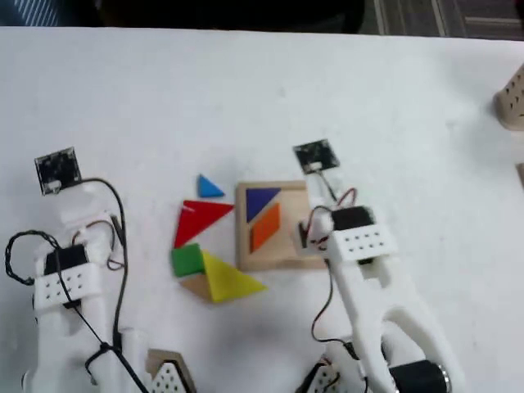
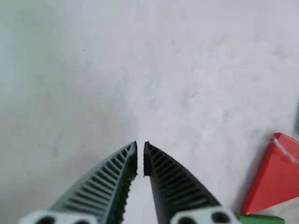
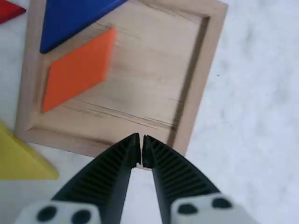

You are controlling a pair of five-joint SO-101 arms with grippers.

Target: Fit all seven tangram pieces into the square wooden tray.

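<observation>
The square wooden tray (image 1: 275, 264) lies mid-table and holds a dark blue triangle (image 1: 262, 199) and an orange parallelogram (image 1: 264, 227). To its left on the table lie a small blue triangle (image 1: 209, 187), a red triangle (image 1: 199, 219), a green square (image 1: 187, 259), a yellow triangle (image 1: 231, 279) and a tan piece (image 1: 193, 286) partly under the yellow one. My right gripper (image 3: 141, 150) is shut with nothing in it, its tips over the tray's rim (image 3: 205, 70) at the near right corner. My left gripper (image 2: 140, 159) is shut over bare table, left of the red triangle (image 2: 275, 179).
The right arm (image 1: 360, 246) stands against the tray's right side, and the left arm (image 1: 64, 274) is at the far left. A tan perforated object (image 1: 512, 102) sits at the right edge. White table stretches behind the tray.
</observation>
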